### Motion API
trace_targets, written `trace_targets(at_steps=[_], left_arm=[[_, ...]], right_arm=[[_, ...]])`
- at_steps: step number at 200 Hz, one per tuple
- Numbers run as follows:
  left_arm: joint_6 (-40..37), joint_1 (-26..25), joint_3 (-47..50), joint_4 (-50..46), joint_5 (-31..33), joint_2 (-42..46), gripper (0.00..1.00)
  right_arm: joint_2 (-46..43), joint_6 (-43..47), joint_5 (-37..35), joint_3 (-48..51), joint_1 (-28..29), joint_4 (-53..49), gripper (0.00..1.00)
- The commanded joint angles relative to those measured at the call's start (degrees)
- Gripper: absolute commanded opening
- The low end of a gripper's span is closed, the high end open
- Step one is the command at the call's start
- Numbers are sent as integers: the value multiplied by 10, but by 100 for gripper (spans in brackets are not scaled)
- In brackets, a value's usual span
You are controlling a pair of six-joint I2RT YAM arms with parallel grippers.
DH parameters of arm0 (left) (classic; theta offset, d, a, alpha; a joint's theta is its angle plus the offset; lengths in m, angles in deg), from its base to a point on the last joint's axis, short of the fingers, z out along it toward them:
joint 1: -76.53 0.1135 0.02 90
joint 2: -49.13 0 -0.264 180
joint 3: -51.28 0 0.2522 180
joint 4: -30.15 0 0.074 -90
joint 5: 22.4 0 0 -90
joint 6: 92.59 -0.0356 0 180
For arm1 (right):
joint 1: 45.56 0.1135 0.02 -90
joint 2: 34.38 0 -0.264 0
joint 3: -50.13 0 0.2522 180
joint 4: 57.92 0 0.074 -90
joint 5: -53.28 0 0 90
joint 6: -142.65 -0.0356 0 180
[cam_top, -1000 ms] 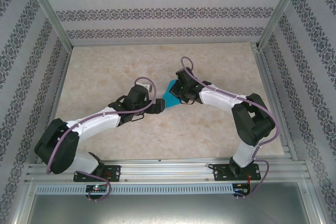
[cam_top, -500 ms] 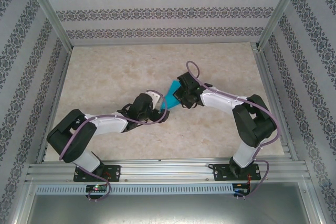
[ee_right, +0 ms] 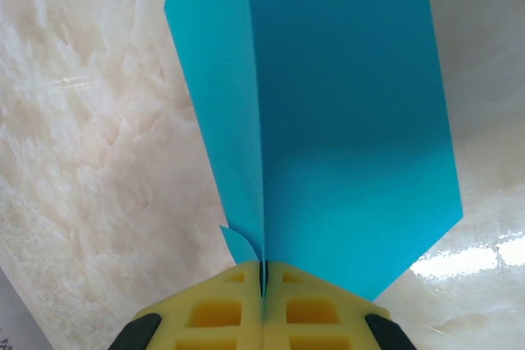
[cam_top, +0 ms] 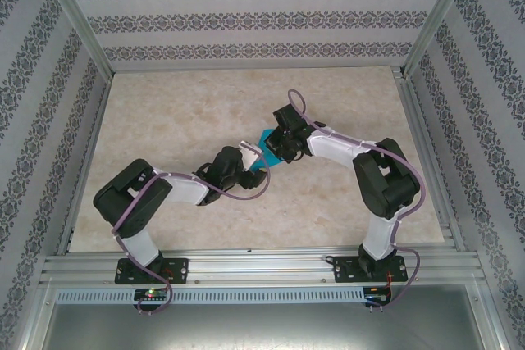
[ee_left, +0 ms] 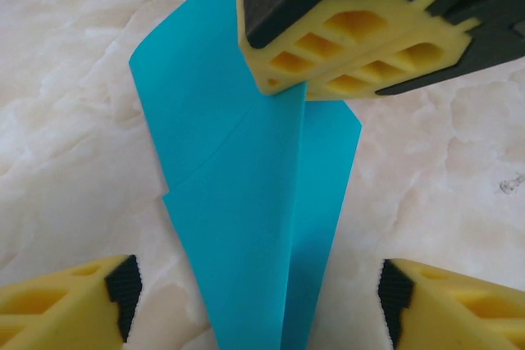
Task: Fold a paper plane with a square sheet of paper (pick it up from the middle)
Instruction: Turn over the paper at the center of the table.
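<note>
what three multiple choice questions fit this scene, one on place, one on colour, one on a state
1. Where on the table is the paper?
A) near the middle B) far left corner C) hanging off the near edge
2. What colour is the paper?
A) red B) teal-blue C) white
3. How is the right hand?
A) open above the paper B) resting on bare table C) shut on the paper
Answers: 1 A, the top view shows it mid-table; 2 B, both wrist views show teal-blue; 3 C, its fingers meet with the paper pinched between them.
</note>
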Motion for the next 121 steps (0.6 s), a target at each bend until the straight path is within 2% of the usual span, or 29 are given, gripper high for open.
trace_targets(at_steps=[1,17,46,121], left_arm=[[-28,-6,-8,45,-24,-18,69],[-25,-6,-12,50,-33,-26,61],[-30,-6,-19,57,-39,-42,56],[-36,-6,-35,53,-28,-62,30]], right_arm=[[10,-8,18,-19,-7,-19,4],[13,-13,24,-19,-8,-19,4],[16,-21,35,-20,-9,-17,3],[17,-22,53,-23,-15,-22,5]])
